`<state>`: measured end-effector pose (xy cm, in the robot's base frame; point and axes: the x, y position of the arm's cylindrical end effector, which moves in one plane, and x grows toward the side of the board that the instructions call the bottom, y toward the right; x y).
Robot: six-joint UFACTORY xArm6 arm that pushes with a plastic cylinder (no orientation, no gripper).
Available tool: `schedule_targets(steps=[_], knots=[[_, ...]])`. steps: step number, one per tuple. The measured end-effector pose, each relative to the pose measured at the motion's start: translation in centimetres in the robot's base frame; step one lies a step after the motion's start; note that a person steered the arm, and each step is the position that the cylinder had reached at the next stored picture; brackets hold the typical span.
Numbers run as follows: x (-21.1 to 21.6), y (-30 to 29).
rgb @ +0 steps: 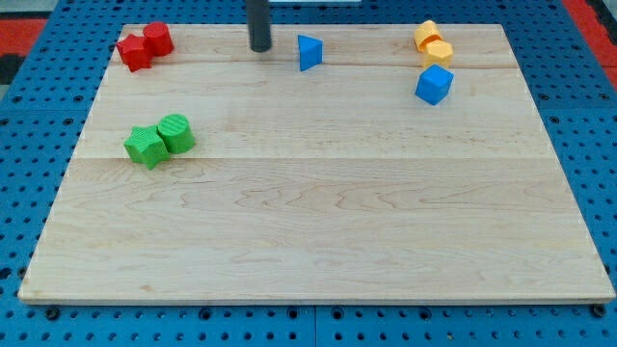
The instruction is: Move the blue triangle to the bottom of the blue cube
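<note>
The blue triangle (308, 52) lies near the view's top edge of the wooden board, a little right of centre. The blue cube (434, 85) sits further to the view's right, just below two yellow blocks. My tip (260, 48) is the lower end of the dark rod and stands on the board just left of the blue triangle, with a small gap between them. The rod's upper part runs out of the view's top.
Two yellow blocks (432, 43) touch each other above the blue cube. A red star and a red cylinder (145, 45) sit at the top left. A green star (146, 146) and a green cylinder (177, 133) sit at the left. The wooden board (318, 231) lies on a blue pegboard.
</note>
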<state>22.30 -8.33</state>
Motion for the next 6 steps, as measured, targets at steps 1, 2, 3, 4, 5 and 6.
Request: schedule_targets(steps=[1, 2, 3, 4, 5, 6], knots=[[-0.6, 5.8], [1.2, 8.6], [4.1, 7.0], [6.6, 10.4], [2.6, 10.2], [4.4, 12.8]])
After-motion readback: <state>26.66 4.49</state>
